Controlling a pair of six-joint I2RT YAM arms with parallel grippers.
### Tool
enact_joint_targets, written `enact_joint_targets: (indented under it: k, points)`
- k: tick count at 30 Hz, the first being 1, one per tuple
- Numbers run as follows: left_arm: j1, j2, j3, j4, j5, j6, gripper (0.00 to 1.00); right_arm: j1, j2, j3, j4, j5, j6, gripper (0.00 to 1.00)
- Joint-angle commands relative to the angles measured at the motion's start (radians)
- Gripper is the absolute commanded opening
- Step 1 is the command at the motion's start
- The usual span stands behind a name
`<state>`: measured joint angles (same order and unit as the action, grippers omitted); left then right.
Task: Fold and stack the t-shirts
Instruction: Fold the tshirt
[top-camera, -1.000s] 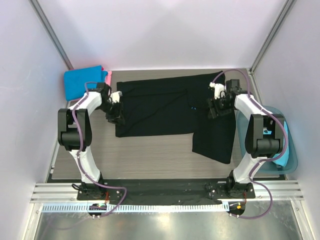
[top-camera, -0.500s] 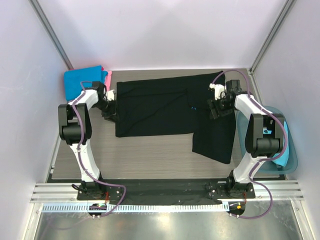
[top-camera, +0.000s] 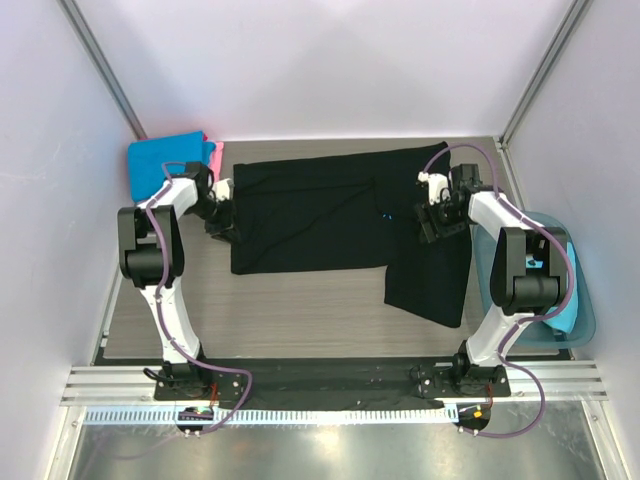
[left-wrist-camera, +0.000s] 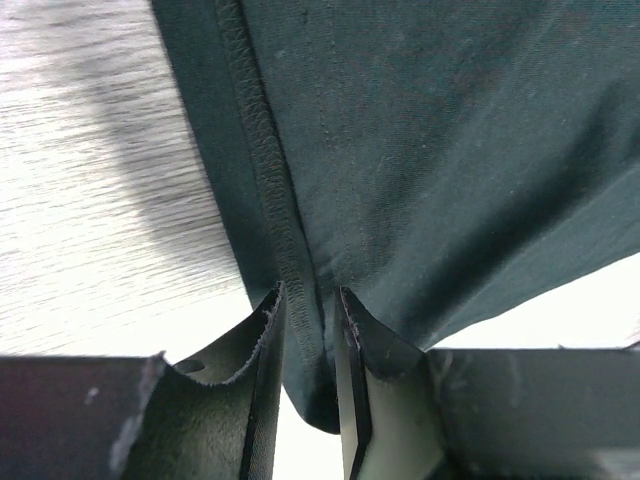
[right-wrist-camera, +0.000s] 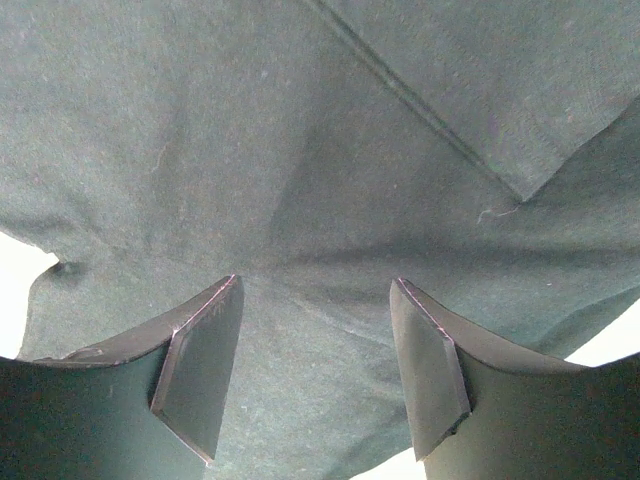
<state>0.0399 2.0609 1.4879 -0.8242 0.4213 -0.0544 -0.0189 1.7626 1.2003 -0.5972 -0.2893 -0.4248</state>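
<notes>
**Left jaws open over the hem, right jaws wide**

The black t-shirt (top-camera: 320, 210) is spread flat across the middle of the wooden table (top-camera: 300, 310), with one part reaching toward 5 o'clock. My left gripper (left-wrist-camera: 310, 300) is at the shirt's 9 o'clock edge. Its fingers are slightly open over the stitched hem, and no cloth is gripped between them yet.

My right gripper (right-wrist-camera: 315, 290) is at the shirt's 3 o'clock side. Its jaws are spread wide, tips down over flat cloth near a seam, with nothing caught between them. A small light-blue mark (top-camera: 386, 211) sits just at 9 o'clock of it.

The bright blue t-shirt (top-camera: 165, 162) lies folded in the table's 10 o'clock corner, and the pink t-shirt (top-camera: 216, 154) peeks out at its 3 o'clock edge. The teal tub (top-camera: 586, 318) stands off the table at 4 o'clock, with turquoise cloth (top-camera: 566, 318) inside.
</notes>
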Motion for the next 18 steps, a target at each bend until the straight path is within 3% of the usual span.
enact_joint_targets:
  k: [1, 13, 18]
  points:
    - [-0.006, -0.036, 0.008, -0.01, 0.042, -0.016, 0.26, 0.002, -0.022, -0.013, 0.025, 0.012, -0.017, 0.66]
    - [-0.025, -0.018, -0.009, -0.023, 0.071, -0.015, 0.25, -0.001, -0.022, -0.039, 0.05, 0.045, -0.029, 0.67]
    - [-0.026, -0.021, -0.008, -0.024, 0.065, -0.013, 0.18, -0.004, -0.029, -0.045, 0.053, 0.055, -0.032, 0.67]
